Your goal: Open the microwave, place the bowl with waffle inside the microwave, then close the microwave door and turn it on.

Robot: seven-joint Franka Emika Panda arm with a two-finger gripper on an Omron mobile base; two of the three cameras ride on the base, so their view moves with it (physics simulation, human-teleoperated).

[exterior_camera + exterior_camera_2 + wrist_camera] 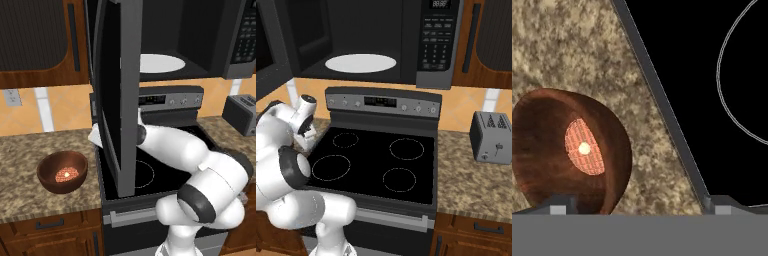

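I have the arm (pixel 200 175) folded in front of the stove (pixel 376 160), its big elbow joint low at the stove's front edge. From there the forearm reaches up and toward the stove's left side, the wrist ending at the stove's left rim. In the hand view the gripper (pixel 637 205) looks down past the stove's left edge, and its two dark fingertips (pixel 558 206) stand wide apart with nothing between them. One tip sits on the side away from the stove, the other just at the stove's edge. I see no contact between the tips and anything.
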